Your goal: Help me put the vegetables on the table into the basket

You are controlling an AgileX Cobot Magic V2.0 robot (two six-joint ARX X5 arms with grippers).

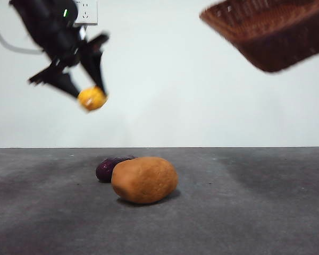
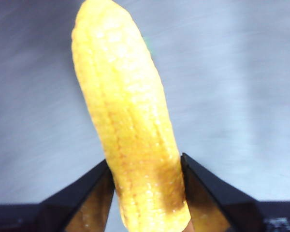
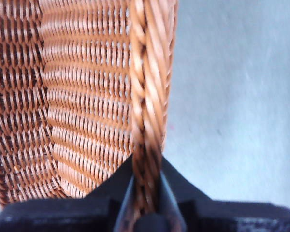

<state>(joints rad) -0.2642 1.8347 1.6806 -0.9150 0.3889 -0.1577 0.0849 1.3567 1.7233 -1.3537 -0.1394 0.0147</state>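
High at the left of the front view, my left gripper (image 1: 91, 94) is shut on the bumpy yellow vegetable (image 1: 92, 99), which the left wrist view shows as a long yellow cob (image 2: 128, 121) between the black jaws. My right gripper (image 3: 147, 186) is shut on the braided rim of the reddish-brown wicker basket (image 3: 87, 96). The basket (image 1: 271, 32) hangs tilted in the air at the top right. On the dark grey table (image 1: 255, 212) lie the large tan-orange potato (image 1: 144, 179) and, just behind it to the left, the small dark purple eggplant (image 1: 107, 168).
A white wall stands behind the table, with a power socket (image 1: 86, 10) at the top left near the left arm. Bare table surface spreads to the left and right of the two lying vegetables.
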